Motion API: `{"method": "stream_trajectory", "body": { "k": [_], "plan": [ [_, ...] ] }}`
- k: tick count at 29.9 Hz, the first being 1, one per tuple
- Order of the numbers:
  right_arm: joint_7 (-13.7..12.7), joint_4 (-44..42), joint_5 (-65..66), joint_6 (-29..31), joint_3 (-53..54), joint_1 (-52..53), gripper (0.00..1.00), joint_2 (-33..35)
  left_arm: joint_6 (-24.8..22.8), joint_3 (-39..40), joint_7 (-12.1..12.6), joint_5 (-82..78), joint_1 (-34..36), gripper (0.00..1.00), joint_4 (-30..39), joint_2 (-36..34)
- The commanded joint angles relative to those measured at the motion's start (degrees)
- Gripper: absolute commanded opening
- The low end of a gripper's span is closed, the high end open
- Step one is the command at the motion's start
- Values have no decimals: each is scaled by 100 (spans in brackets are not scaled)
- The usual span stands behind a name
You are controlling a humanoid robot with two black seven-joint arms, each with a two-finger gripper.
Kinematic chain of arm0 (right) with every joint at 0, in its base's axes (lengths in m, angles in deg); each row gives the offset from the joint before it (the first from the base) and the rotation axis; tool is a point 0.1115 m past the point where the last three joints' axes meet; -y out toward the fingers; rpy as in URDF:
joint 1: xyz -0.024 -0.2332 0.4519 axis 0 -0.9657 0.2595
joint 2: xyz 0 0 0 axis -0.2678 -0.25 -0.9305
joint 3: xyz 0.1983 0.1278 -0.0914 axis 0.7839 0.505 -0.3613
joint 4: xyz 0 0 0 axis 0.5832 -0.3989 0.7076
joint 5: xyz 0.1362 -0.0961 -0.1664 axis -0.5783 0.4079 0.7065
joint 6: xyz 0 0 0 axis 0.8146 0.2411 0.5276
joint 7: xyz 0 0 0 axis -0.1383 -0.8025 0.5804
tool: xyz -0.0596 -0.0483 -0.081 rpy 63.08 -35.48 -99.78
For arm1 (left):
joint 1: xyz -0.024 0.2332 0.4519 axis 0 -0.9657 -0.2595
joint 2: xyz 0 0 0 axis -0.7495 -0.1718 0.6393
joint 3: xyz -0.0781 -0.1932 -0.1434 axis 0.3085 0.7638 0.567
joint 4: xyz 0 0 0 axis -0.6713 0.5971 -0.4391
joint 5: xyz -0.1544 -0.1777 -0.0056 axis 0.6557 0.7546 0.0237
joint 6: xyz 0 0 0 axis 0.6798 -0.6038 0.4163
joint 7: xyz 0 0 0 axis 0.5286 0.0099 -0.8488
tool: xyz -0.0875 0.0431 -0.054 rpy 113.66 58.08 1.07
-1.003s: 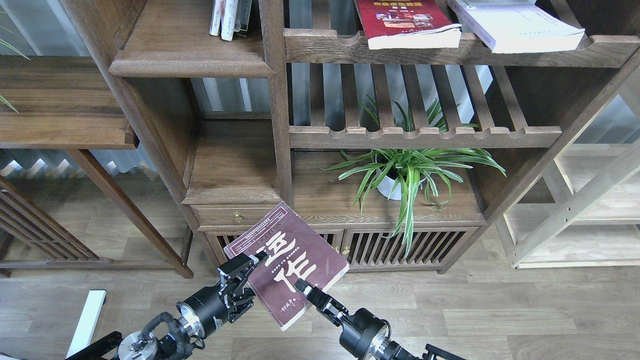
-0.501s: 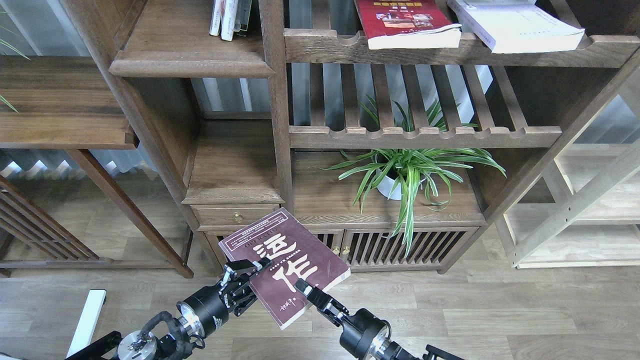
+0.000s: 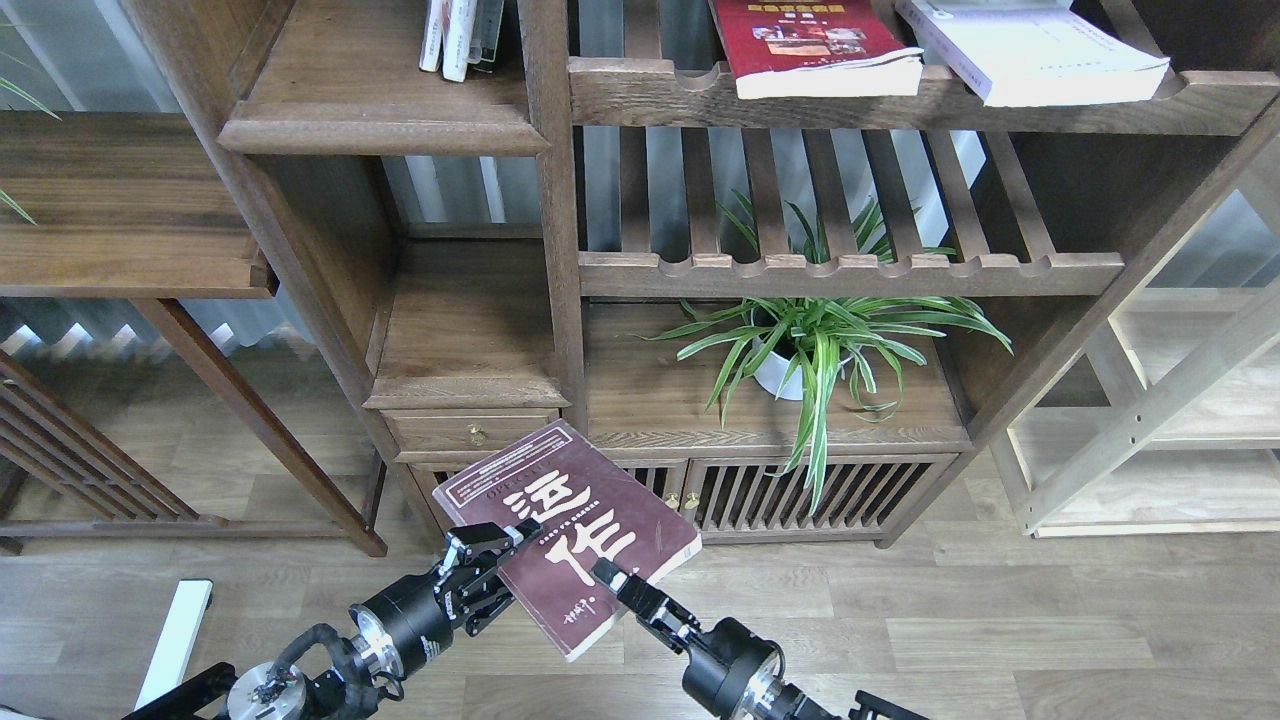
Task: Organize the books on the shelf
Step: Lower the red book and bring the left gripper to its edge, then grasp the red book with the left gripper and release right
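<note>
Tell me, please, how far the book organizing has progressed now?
Done: a few pale books stand upright on the solid dark-brown plank shelf. In hand: both hands, left and right, hold the dark maroon paperback. Left: the bright red book and thick white book lie on the slatted rack.

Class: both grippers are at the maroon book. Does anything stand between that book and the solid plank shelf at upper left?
Nothing visible does. The maroon book is low, in front of the drawer; the plank shelf is above, with books only at its back right.
</note>
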Motion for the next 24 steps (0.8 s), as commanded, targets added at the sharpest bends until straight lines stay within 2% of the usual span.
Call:
{"method": "stream_trajectory", "body": {
  "k": [1,7,8,12,15,18,20,24],
  "plan": [
    [12,-49,-8,-1,45,4,3,-1,0,1,-16,0,-30,4,53,-53],
    [12,-110,-17,-1,116,-5,5,-1,0,19,-60,0,-65,4,106,-80],
    [12,-110,-8,-1,107,-14,7,-1,0,36,-86,0,-65,4,106,-80],
    [3,-146,27,-1,107,-23,37,-1,0,124,-209,0,-65,3,106,-62],
    [3,-172,53,-1,116,-31,57,-1,0,124,-481,0,-39,3,115,-62],
    [12,-478,44,-1,124,-14,89,-1,0,124,-622,0,-48,3,124,-71],
    [29,-637,36,-1,133,-23,98,-1,0,124,-684,0,-56,3,185,-88],
    [73,-1128,-35,-1,396,-31,99,-1,0,89,-1026,-218,-109,2,624,-290]
  ]
}}
